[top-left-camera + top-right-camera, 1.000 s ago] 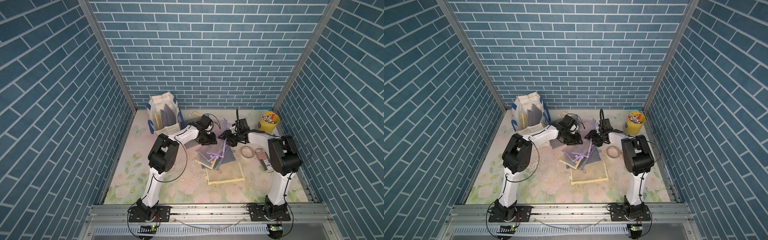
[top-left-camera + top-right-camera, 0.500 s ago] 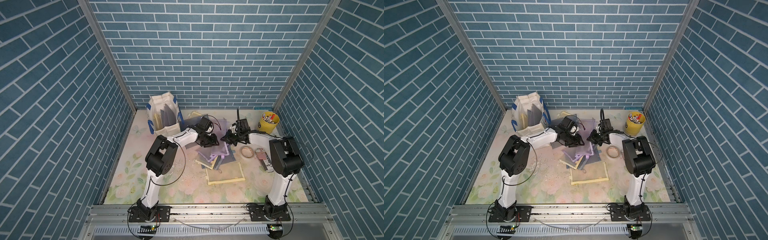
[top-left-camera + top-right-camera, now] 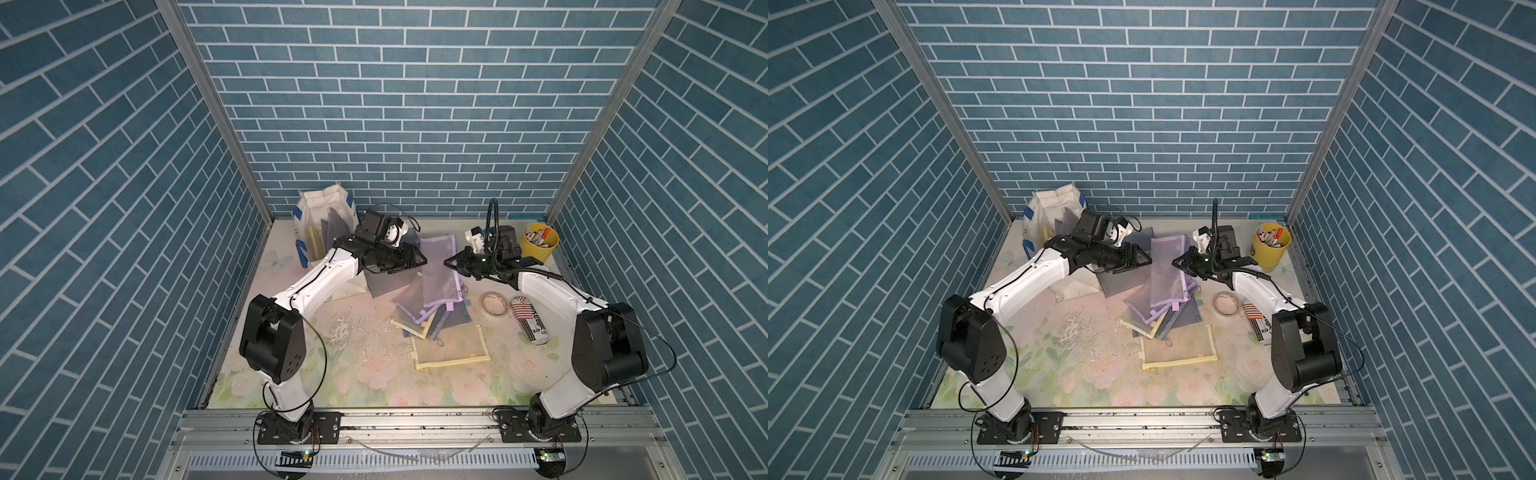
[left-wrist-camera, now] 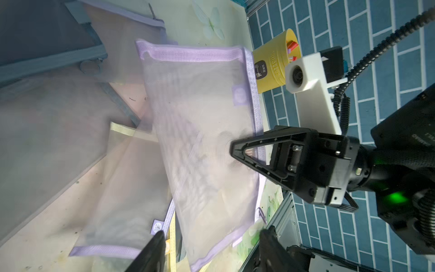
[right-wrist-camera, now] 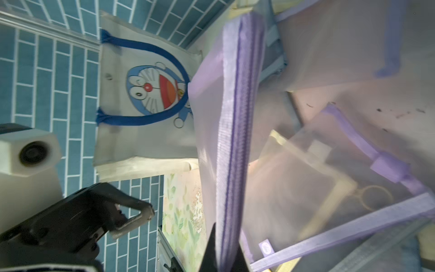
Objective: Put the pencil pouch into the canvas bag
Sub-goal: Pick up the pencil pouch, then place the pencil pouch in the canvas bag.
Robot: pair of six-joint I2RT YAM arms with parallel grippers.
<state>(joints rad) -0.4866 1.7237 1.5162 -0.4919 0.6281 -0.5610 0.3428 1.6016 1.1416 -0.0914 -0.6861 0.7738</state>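
The pouch point(image 3: 436, 266), purple mesh, is held up on edge near the table's middle. The right gripper point(image 3: 449, 262), at its 3 o'clock, is clamped on its zipper edge. The left gripper point(image 3: 419, 262), at 9 o'clock, has its jaws apart just beside it. The bag point(image 3: 322, 216) stands at 10 o'clock, well apart. A pile point(image 3: 411, 312) of pouches lies at 6, and the bucket point(image 3: 540, 247) at 3.
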